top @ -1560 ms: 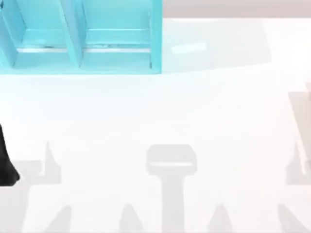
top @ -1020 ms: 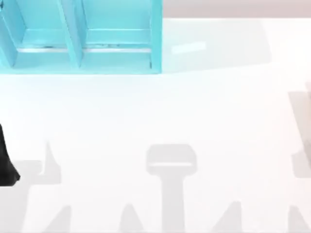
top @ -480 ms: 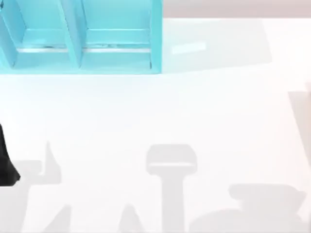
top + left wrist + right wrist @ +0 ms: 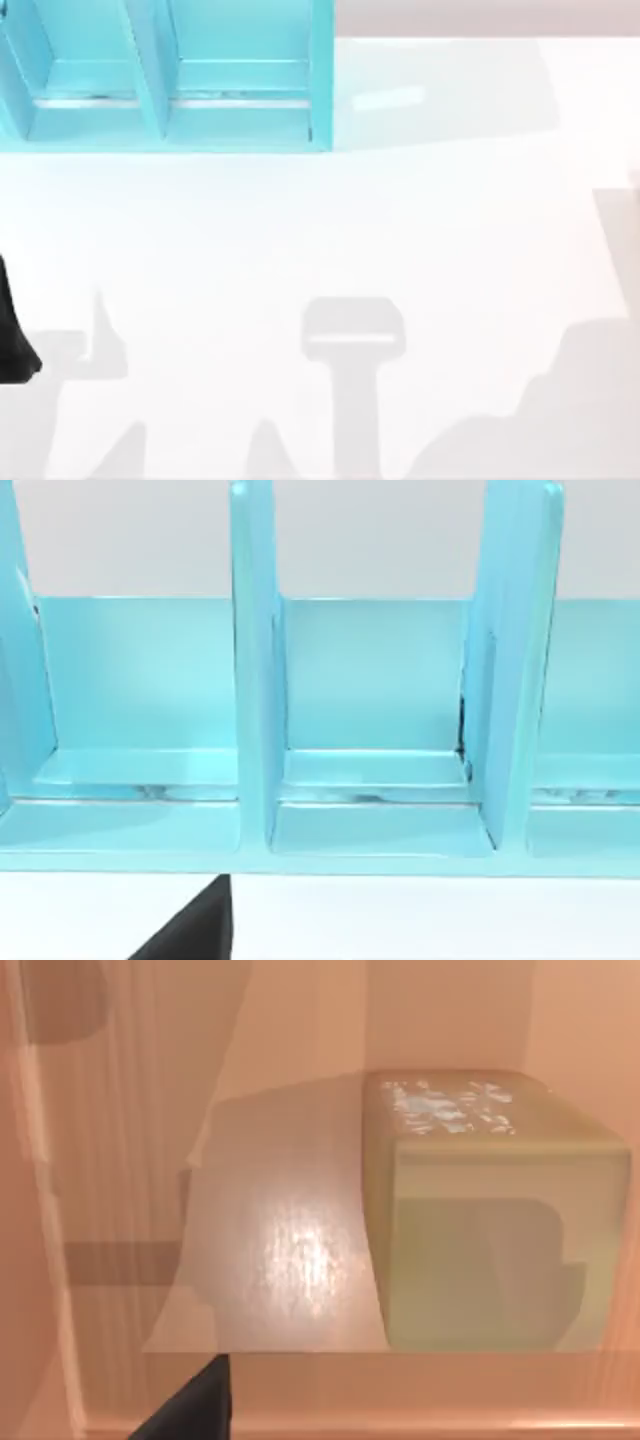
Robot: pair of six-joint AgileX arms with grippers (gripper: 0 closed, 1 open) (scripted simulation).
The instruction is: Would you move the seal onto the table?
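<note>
The white table [image 4: 330, 230] spreads below a turquoise shelf unit [image 4: 165, 75] at the back left. My left arm [image 4: 14, 330] rests as a black shape at the table's left edge. Its wrist view faces the shelf's open compartments [image 4: 370, 720], with a black piece of the left gripper [image 4: 190, 932] low in the picture. The right wrist view has a pale tan-olive block [image 4: 490, 1220] on a wood-coloured surface [image 4: 280, 1250]. I cannot tell whether this block is the seal. A black piece of the right gripper [image 4: 190, 1405] sits low in that view, apart from the block.
The turquoise shelf has upright dividers [image 4: 255, 670] and stands on the table's back left. Grey shadows lie across the near table, a wide one at the lower right [image 4: 560, 410]. Open white surface runs through the middle and right.
The shadow at the table's right side has slid down and spread over the lower right corner. The left arm and the shelf have not moved.
</note>
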